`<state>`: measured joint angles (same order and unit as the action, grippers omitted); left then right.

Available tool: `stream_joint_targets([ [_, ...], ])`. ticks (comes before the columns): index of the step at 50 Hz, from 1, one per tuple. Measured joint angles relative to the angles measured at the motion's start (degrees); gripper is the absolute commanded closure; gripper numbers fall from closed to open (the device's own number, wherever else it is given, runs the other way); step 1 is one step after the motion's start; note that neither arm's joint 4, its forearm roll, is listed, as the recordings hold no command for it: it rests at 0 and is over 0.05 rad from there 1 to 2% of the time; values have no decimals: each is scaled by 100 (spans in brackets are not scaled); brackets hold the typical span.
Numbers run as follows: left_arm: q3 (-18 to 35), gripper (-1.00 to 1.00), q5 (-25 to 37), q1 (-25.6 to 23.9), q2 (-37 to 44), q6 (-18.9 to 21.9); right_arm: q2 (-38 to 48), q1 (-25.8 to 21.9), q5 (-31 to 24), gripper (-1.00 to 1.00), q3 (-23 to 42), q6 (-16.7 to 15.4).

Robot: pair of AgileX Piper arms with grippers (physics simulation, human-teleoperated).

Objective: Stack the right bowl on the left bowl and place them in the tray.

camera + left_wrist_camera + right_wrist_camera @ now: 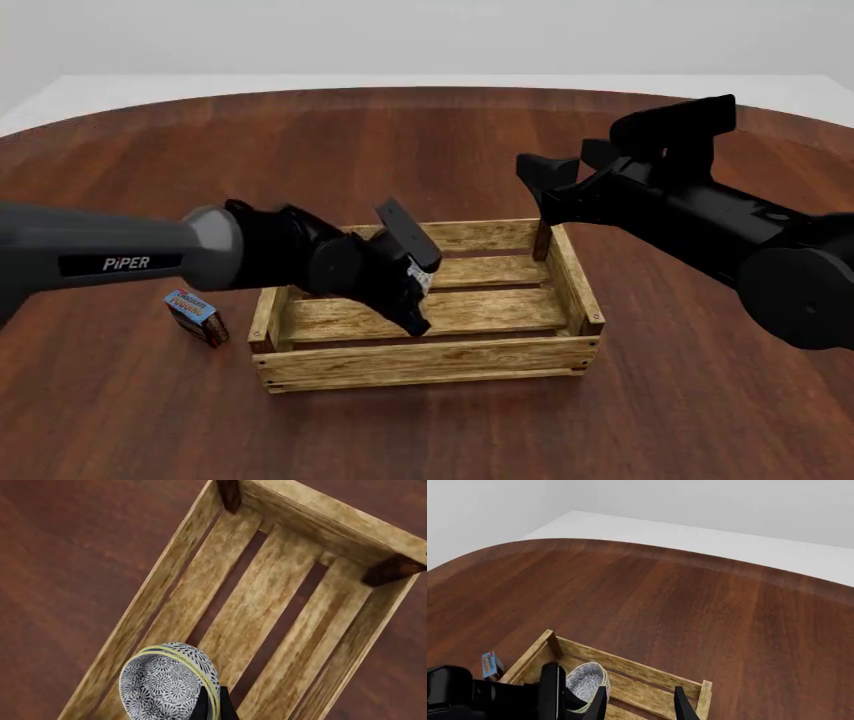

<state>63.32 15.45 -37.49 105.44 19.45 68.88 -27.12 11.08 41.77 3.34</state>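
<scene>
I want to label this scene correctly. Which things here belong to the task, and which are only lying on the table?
Belong to the task:
- stacked bowls, held by the left gripper
- tray

Only lying about:
- small blue-and-red box, on the table beside the tray

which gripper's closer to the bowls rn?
Left. The left gripper is over the tray, its fingers closed on the bowls' rim. The right gripper is raised above the tray's far right corner, apart from them.
</scene>
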Motion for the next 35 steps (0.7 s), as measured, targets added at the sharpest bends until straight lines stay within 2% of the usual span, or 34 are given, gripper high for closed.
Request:
stream_joint_targets([
  [33, 103, 100, -85, -96, 228, 56, 0, 0, 0, -100, 0, 0],
  [34, 106, -100, -86, -101, 229, 63, 0, 0, 0, -100, 0, 0],
  [35, 106, -100, -87, -102, 236, 62, 0, 0, 0, -100, 0, 0],
])
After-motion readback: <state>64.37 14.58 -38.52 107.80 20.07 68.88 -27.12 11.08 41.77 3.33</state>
